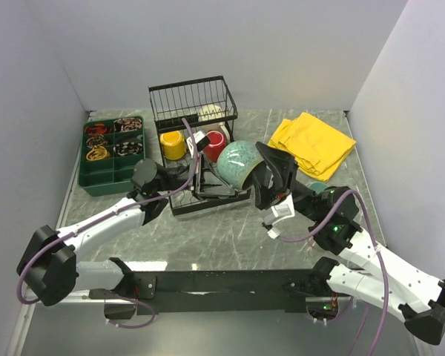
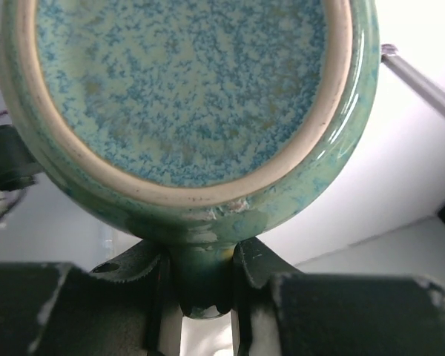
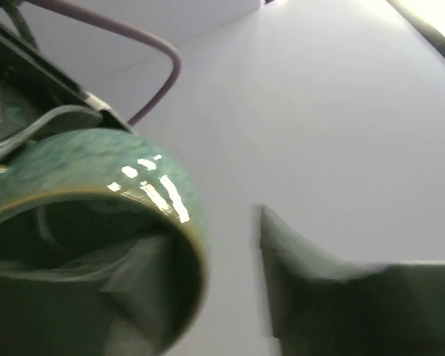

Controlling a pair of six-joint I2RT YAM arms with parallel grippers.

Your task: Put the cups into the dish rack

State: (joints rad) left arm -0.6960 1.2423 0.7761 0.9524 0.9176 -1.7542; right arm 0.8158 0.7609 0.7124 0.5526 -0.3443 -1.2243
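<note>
Left fingers (image 2: 142,273) pinch teal mug (image 2: 185,89) handle above rack (image 1: 190,100); right fingers (image 3: 334,304) spread alongside.

The marbled table (image 1: 208,239) carries dish rack (image 1: 190,100), green tray (image 1: 107,175), yellow cloth (image 1: 312,142).

Robotics lab test cell: bare white panels (image 1: 208,44) wall in a marbled table (image 1: 208,230) carrying two bench-mounted arms (image 1: 96,230).
</note>
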